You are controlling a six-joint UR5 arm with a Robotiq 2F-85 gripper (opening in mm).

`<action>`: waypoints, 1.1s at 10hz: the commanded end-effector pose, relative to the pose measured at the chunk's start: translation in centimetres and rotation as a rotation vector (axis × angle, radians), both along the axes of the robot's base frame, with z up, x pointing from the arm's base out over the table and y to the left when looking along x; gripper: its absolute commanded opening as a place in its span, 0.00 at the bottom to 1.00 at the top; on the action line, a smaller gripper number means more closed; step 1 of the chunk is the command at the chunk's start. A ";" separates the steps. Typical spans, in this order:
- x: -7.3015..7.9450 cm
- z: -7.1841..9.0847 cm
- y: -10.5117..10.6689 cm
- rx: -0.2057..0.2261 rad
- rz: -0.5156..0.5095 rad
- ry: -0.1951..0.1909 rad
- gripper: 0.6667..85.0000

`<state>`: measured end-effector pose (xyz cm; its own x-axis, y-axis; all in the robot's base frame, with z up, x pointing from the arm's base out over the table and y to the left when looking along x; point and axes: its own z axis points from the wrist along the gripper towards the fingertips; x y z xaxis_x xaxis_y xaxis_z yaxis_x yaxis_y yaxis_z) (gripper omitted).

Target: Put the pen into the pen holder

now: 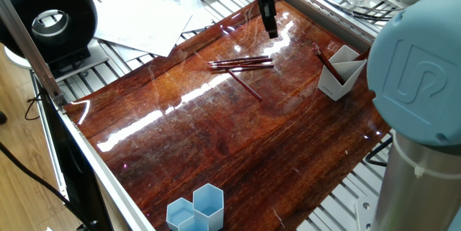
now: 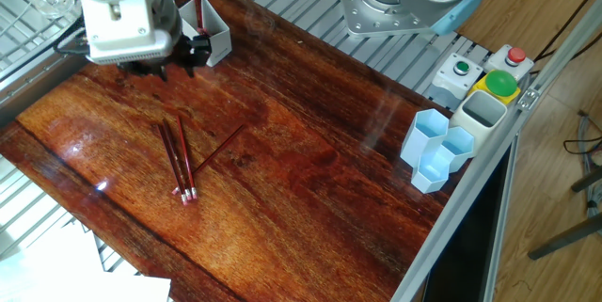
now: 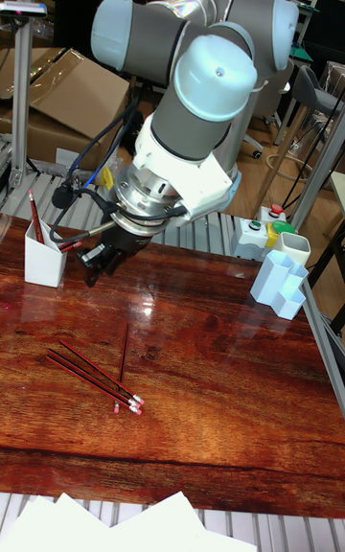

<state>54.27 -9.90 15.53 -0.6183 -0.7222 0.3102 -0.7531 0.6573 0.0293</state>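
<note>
The gripper [image 1: 270, 31] hangs above the far side of the desk [image 1: 238, 145], between the loose pens and the pen holder [image 1: 341, 73], and from these angles I cannot tell whether its jaws stand apart or together; nothing shows between them. Down on the glossy wood lie the pens [image 1: 241, 63], dark red and thin: a small bundle lying side by side and touching, and one single pen [image 1: 245, 85] angled away from them, its upper end near the bundle. In the tall fixed view the same pens [image 3: 96, 375] sit well in front of the gripper [image 3: 99, 264], pale tips pointing toward the desk's near edge. The pen holder [image 3: 44, 262] stands upright near the desk's far corner, and it already has a pen or two leaning inside. Now, how will these handle? Light and stiff, I'd judge, but thin and round, on a shiny surface, so likely to roll or skate if nudged from one side. The single pen looks the easier pick, since it lies apart along most of its length; take it near the middle, jaws across the shaft, so it lifts level. The bundled ones risk coming up two at once. The pale blue hexagonal cups [image 2: 437, 147] stand well apart, at the opposite edge.
</note>
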 end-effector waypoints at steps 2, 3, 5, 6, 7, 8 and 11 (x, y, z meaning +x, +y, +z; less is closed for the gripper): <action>-0.9 0.0 0.7 0.007 -0.040 0.033 0.49; -0.9 0.1 0.6 -0.002 -0.055 0.032 0.50; -1.4 0.2 0.6 -0.003 -0.053 0.052 0.54; -1.9 0.4 0.2 -0.016 -0.043 0.073 0.55; -2.0 0.5 0.3 -0.014 -0.042 0.079 0.55; -1.7 0.3 0.5 -0.006 -0.044 0.066 0.58; 1.4 -5.9 3.5 -0.031 -0.082 0.036 0.58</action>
<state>54.15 -8.43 13.19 -0.6392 -0.6782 0.3625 -0.7135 0.6989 0.0496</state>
